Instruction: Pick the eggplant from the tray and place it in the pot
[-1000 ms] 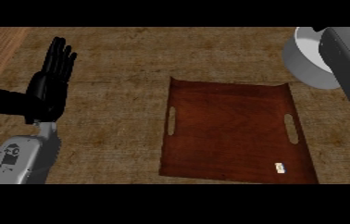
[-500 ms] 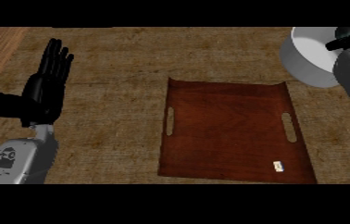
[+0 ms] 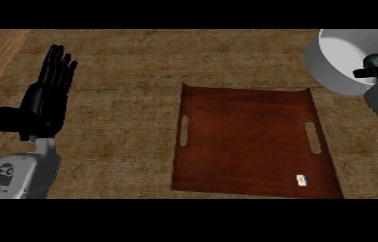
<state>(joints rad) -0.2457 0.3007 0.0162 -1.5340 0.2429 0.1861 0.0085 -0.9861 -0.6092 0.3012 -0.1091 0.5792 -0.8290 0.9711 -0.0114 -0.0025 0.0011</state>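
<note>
Head view down on counter (image 3: 125,66): brown tray (image 3: 251,146) at centre, grey pot (image 3: 325,73) at upper right.

Left hand (image 3: 46,98) resting upright near left edge, fingers straight, holding nothing, well apart from tray. Right hand (image 3: 369,71) partly showing at right edge, dark against pot's rim; cannot tell whether spread or curled. Eggplant not made out anywhere; cannot tell where. Slot handles along tray's left and right sides, small white label (image 3: 301,179) near its lower right corner.

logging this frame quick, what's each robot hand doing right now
Left robot hand: open, holding nothing.
Right robot hand: mostly out of view by the pot, cannot tell.
</note>
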